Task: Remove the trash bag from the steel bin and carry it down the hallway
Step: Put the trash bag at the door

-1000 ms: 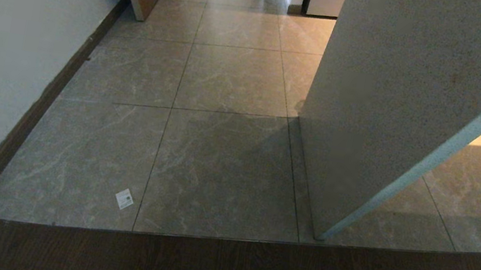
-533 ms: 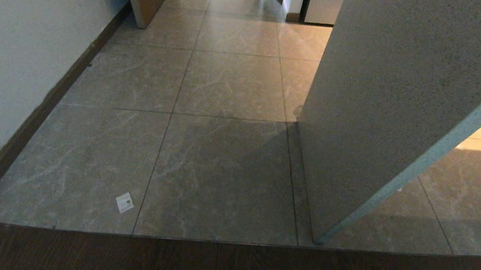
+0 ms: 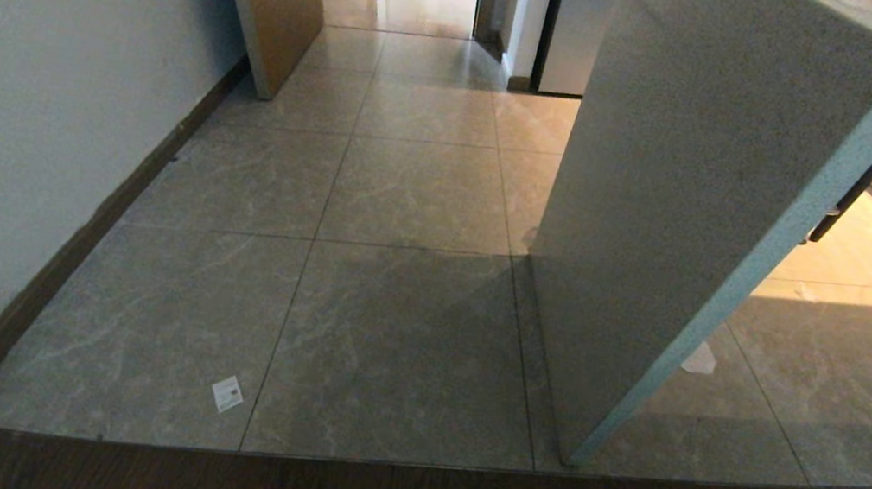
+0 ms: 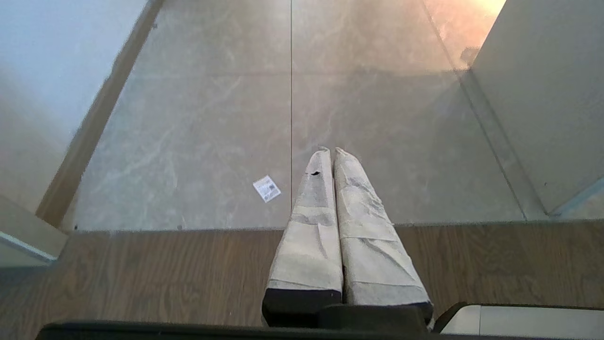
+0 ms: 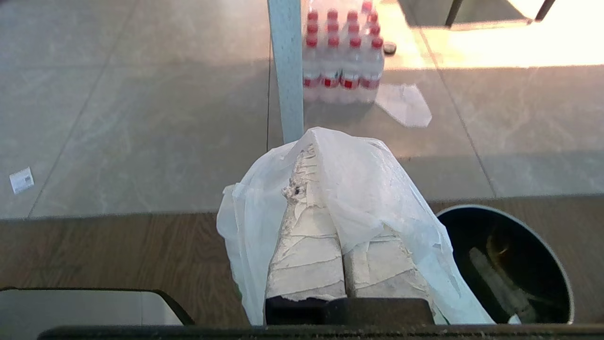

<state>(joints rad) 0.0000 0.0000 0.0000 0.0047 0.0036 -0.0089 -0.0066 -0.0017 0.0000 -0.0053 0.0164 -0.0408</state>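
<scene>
My right gripper [image 5: 314,156] is clamped on the trash bag [image 5: 377,189], draped over its fingers beside the steel bin [image 5: 514,264] at near right, and I judge the thin film could slip or tear once I drive up the hallway [image 3: 410,188].

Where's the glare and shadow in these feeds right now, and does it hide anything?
Head view: a shadow darkens the near hallway tiles; sunlight glares past the counter panel. Right wrist view: glare washes the floor beyond the water bottles; the steel bin interior is dark. Left wrist view: sunlight glares on the far floor at upper right.
</scene>
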